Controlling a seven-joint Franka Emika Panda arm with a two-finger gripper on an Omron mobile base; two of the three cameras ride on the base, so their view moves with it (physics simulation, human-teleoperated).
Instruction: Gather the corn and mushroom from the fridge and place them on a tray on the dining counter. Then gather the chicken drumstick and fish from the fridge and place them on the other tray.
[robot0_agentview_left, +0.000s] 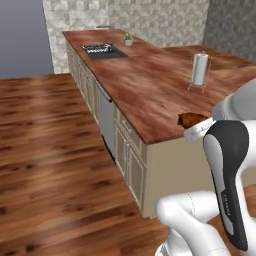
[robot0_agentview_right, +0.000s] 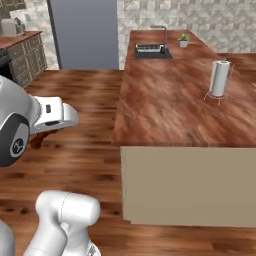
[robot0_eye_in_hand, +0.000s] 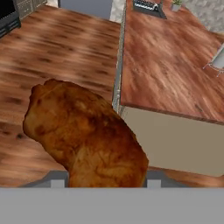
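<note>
While the pincer (robot0_eye_in_hand: 103, 183) grips the chicken drumstick (robot0_eye_in_hand: 85, 133) between its two fingers, the browned meat hangs in the air above the wooden floor (robot0_agentview_left: 50, 150), just off the near corner of the tabletop (robot0_agentview_right: 170, 105). Farther along that tabletop stands a paper towel roll (robot0_agentview_right: 219, 77), and at its far end sit a sink (robot0_agentview_right: 150, 50) and a small potted plant (robot0_agentview_right: 184, 40).

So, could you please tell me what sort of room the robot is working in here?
A home kitchen, most likely: a long wood-topped counter on cabinet doors carries a sink with a faucet and a paper towel holder.
</note>
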